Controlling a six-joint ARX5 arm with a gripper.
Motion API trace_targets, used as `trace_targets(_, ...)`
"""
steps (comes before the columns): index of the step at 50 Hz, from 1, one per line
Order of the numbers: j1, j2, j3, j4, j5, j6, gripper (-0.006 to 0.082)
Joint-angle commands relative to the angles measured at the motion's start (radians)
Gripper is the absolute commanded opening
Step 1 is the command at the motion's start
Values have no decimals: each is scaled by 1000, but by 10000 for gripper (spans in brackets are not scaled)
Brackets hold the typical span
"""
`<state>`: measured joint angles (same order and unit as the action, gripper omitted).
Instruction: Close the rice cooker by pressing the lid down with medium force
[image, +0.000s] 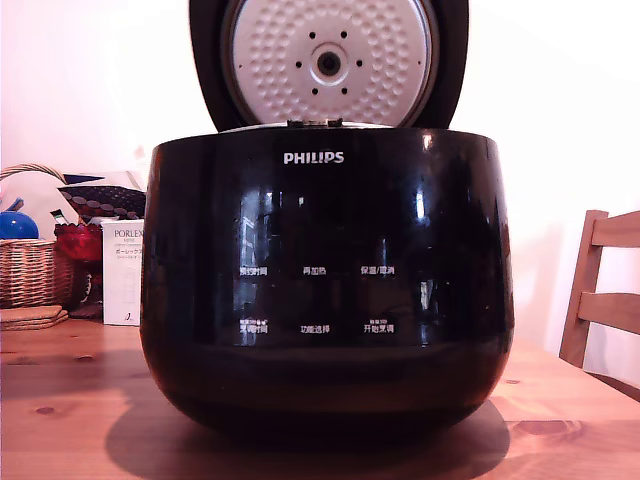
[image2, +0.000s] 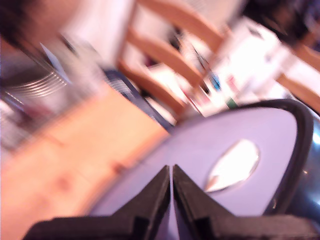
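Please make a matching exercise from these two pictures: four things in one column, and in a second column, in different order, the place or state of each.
1. lid
2. gripper
3. wicker basket
4. wooden chair

A. at the exterior view's right edge
B. shut, fingers together
C. raised open, dimpled underside facing the camera
D. at the exterior view's left, on the table

Pairs: 1-C, 2-B, 3-D, 4-A

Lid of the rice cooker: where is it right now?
In the exterior view the lid stands open and upright at top centre, hinged behind the rice cooker, its dimpled silver underside facing the camera.
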<state>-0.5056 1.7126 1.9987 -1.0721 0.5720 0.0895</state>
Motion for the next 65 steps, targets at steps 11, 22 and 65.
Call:
trace_targets(11,-41,37,-6,-114,-109,24,-21)
trace_targets(22,-53,68,-6,-203,-149,29,-21)
trace_targets(65,-154,-63,-322,7,-230,69,-21)
